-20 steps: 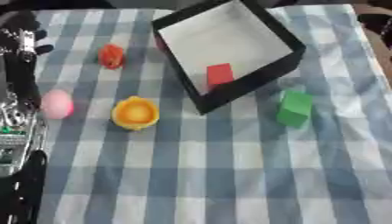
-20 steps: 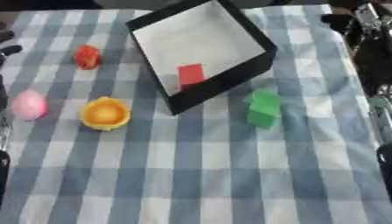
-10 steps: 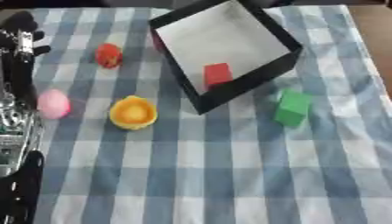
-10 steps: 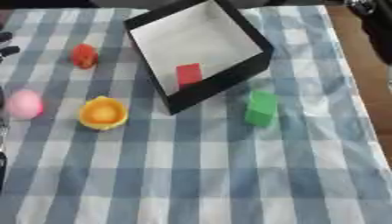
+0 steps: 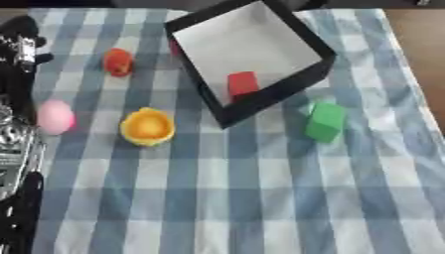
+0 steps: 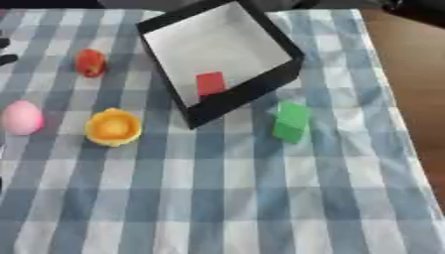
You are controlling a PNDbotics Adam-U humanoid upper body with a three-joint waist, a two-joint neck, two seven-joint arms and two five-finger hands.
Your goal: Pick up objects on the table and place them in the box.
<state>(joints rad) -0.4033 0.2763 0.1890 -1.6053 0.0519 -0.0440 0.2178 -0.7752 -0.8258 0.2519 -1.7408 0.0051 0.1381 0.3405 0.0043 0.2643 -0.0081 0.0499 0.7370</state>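
A black box (image 5: 260, 101) with a white floor lies tilted at the top middle, and a red block (image 5: 243, 82) sits inside it. On the checked cloth lie a green block (image 5: 326, 121) right of the box, a yellow cup-shaped thing (image 5: 147, 126), a pink egg shape (image 5: 55, 117) and a red-orange thing (image 5: 117, 61). My left hand (image 5: 23, 37) stands at the far left edge, fingers relaxed and holding nothing, a little left of the red-orange thing. A dark bit of my right hand (image 6: 415, 6) shows in the top right corner.
My left arm (image 5: 13, 163) runs down the left edge beside the pink egg shape. The blue and white cloth (image 5: 226, 198) ends at the right, where bare brown table (image 6: 417, 99) shows.
My right arm, along the right edge a second ago, has drawn back up into the top right corner. The objects on the cloth have not been touched.
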